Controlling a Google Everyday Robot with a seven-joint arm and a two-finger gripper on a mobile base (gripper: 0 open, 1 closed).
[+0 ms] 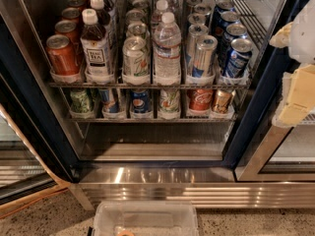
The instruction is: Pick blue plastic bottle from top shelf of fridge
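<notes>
The blue plastic bottle is a clear bottle of brown tea with a white cap and a white "TEA" label. It stands upright at the front of the second lane from the left on the top shelf, with more tea bottles behind it. The fridge stands open. My gripper, cream and white, hangs at the right edge of the view, outside the fridge and far to the right of the bottle. It holds nothing that I can see.
A red can stands left of the tea bottle, and a green-white can and a clear water bottle stand to its right. Tall silver and blue cans fill the right lanes. Short soda cans line the lower rack. A clear plastic bin sits on the floor below the steel base strip.
</notes>
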